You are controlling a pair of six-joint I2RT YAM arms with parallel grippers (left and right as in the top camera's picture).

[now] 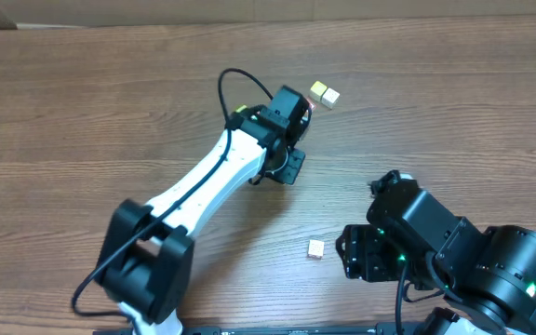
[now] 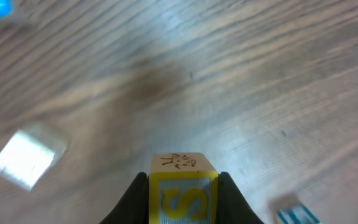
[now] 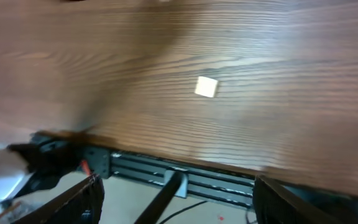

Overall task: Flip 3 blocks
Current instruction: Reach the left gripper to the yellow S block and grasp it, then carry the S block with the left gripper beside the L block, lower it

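Pinching the yellow "S" block (image 2: 183,200) by two opposite side faces, the left gripper (image 2: 183,179) has it centred between its jaws; being a cube, it has no long axis. Overhead count: at least five blocks, among them a touching pair (image 1: 322,93) just beyond that gripper (possibly including the pinched one) and a lone block (image 1: 316,247). The lone block is nearer the right gripper (image 3: 182,199), whose jaws are spread and empty.

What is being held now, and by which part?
The left gripper holds the block with a yellow S, clamped on two opposite side faces. The right gripper is open and empty.
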